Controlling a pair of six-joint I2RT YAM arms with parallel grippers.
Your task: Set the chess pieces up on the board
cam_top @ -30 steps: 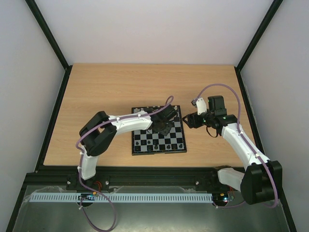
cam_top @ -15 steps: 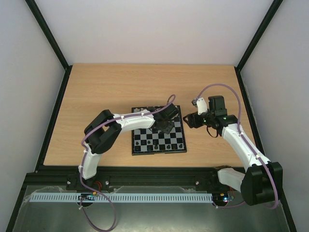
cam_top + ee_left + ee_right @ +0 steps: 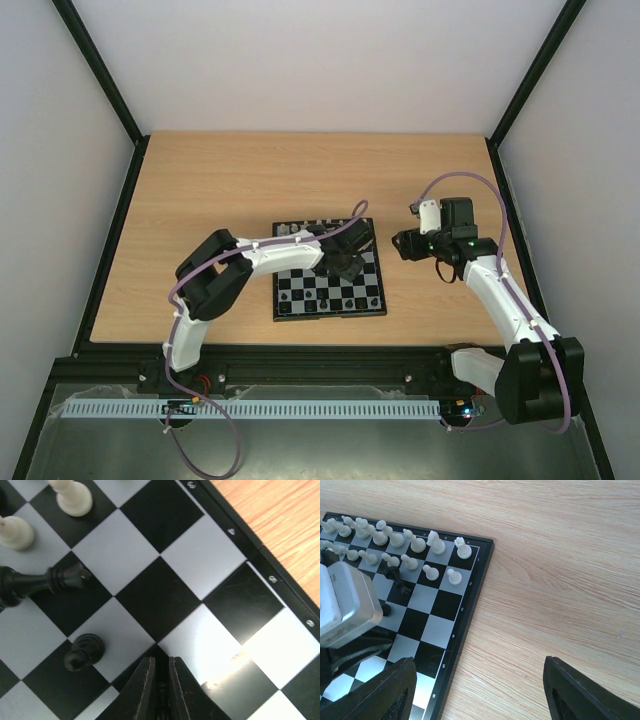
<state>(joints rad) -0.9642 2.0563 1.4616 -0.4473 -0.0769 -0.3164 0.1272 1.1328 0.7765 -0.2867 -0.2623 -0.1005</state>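
— What do we have around the small glossy black-and-white chequered chessboard [image 3: 330, 314]?

— We see it lying on the pale wooden tabletop [image 3: 220, 180], about midway across and toward the near edge, its sides roughly square with the table's. The white left arm [image 3: 275, 255] reaches over it from the left and hides much of its middle from above.

— And the grippers?

— The black left gripper [image 3: 161, 661] is low over the right part of the board, its fingers [image 3: 145, 690] pressed together to a thin slit. We cannot tell whether anything sits in that slit. The black right gripper [image 3: 480, 690] hangs over bare wood just right of the board, its fingers [image 3: 580, 695] spread wide with nothing between them.

— What crowds the left fingers?

— A standing black pawn [image 3: 84, 651] is just beside them. Beyond it, a taller black chess piece [image 3: 47, 582] lies toppled on its side.

— Which way does it point?

— Its long axis runs diagonally across the squares, base toward the far left and head toward the near right. The cream-white pieces [image 3: 417, 544] stand upright in two rows along the board's far edge.
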